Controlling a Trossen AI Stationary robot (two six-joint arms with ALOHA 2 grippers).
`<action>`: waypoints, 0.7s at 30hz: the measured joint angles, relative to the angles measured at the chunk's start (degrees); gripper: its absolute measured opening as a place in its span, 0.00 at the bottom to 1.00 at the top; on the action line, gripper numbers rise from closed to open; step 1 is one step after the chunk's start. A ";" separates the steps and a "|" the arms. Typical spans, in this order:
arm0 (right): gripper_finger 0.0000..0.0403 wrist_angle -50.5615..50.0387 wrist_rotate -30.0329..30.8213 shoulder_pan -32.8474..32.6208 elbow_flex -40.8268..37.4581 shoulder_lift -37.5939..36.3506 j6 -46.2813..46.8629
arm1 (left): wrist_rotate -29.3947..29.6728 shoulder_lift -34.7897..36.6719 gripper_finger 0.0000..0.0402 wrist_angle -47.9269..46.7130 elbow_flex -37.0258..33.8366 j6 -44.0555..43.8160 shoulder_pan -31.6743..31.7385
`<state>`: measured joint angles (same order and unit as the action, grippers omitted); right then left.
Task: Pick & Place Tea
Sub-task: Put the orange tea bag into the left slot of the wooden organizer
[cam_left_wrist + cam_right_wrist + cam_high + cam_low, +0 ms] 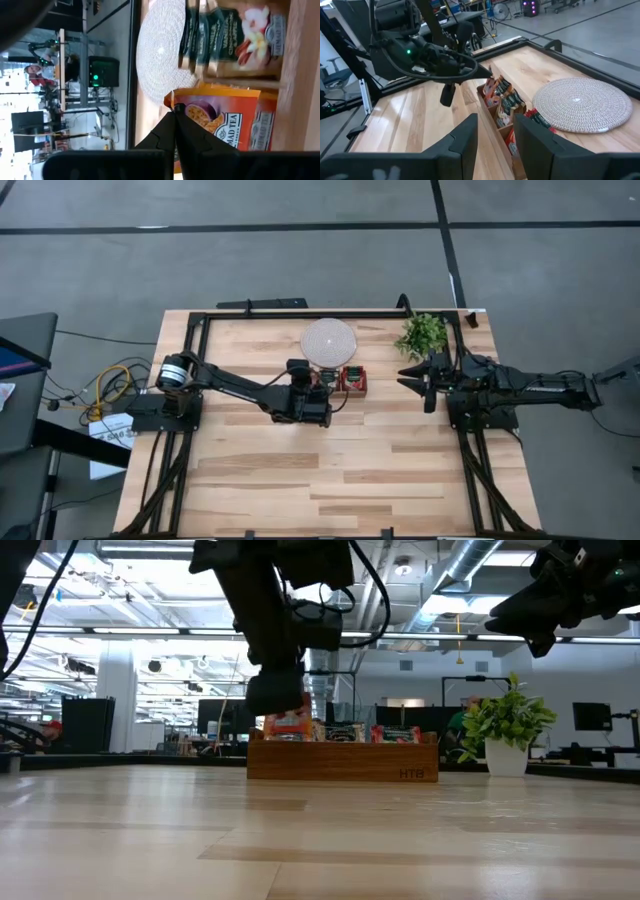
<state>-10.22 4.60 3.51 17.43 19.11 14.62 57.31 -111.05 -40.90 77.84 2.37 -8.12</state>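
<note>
A brown wooden tray (352,381) stands on the table in front of a round white disc (329,342). It holds tea sachets standing upright: pale tan ones with dark green bands (220,35) in one compartment and red ones (536,119) in another. My left gripper (174,116) reaches in from the table's left and is shut on an orange tea sachet (220,117) at the tray's end compartment. In the low view this sachet (290,724) stands higher than the others. My right gripper (495,131) hangs open at the right side, away from the tray, with nothing between its fingers. My left gripper pinches the orange sachet's upper edge (171,101), close to a corner, between its two shut fingers. The fingers slant down from the table's left. The sachet stands upright below the fingertips with its lower part in the tray's end compartment. Whether it rests on the tray's floor I cannot tell.
A small potted plant (422,335) stands at the back right, close to my right gripper (414,376). A black frame (300,314) runs around the table's far and side edges. Bare wood lies toward the near edge (330,480).
</note>
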 joint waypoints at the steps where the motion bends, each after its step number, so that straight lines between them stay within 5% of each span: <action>1: 0.29 -0.02 0.00 0.00 0.00 0.01 -0.01 | -0.17 -0.09 0.00 0.49 0.00 0.00 0.00; 21: 0.29 -0.19 -0.09 -0.04 0.02 -0.02 -0.03 | 2.98 -2.53 0.00 1.74 0.00 4.31 2.08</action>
<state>-10.41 4.51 3.46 17.45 19.09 14.59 60.29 -113.58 -39.16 77.84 6.68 -6.04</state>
